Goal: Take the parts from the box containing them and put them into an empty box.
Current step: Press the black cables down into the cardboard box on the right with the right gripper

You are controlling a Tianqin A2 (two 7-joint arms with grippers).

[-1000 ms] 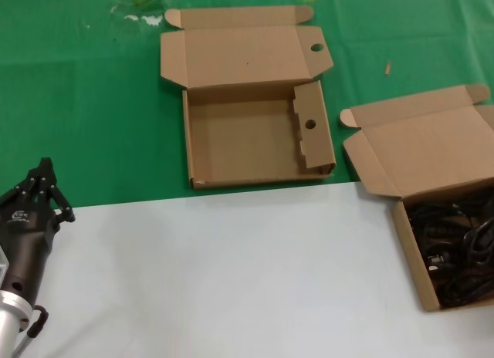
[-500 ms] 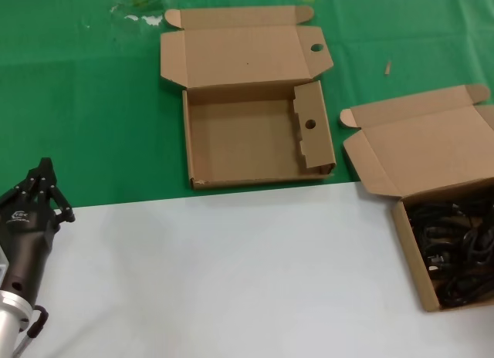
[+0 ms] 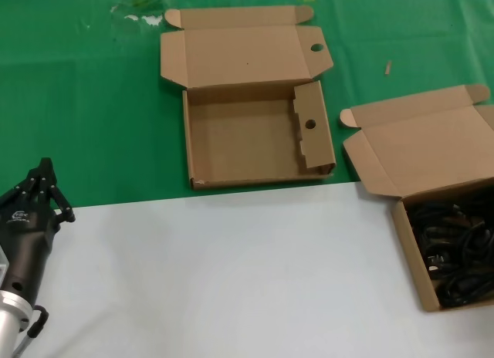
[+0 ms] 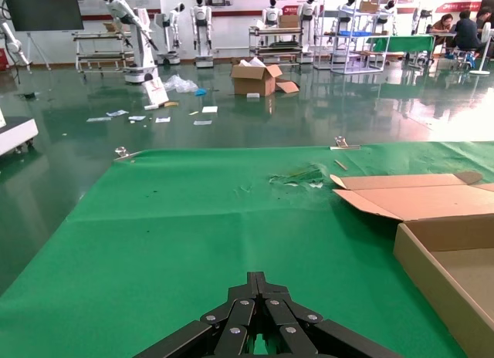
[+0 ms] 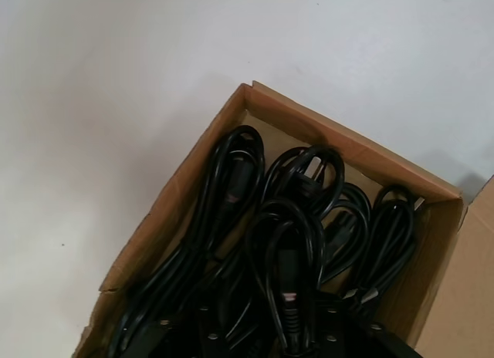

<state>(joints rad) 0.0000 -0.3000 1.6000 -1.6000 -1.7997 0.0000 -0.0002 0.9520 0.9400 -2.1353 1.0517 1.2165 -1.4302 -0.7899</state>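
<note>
- Your counter (image 3: 231, 273) is split: a green cloth (image 3: 93, 111) covers the far half, and a pale grey surface runs along the near half, with the seam crossing just in front of the middle box.
- In the left wrist view, you see past the cloth's far edge to a glossy workshop floor with scattered paper, cardboard cartons and racks well beyond.
- The empty box (image 3: 247, 142) sits on the green cloth at centre, its lid flap with a round hole folded back, and its holed partition upright along its right side.
- The box holding the cables (image 3: 417, 242) lies at the right edge of the head view, straddling the seam, plain lid open toward the far side.
- The black bundled cables (image 5: 285, 250) fill it, looped and overlapping, plug ends showing.
- Between the two boxes you have a bare stretch of counter.
- Your left claw (image 3: 42, 190) hovers at the near left, over the seam, fingers drawn together to a point.
- Your right claw is directly over the cables; you cannot tell its state.
</note>
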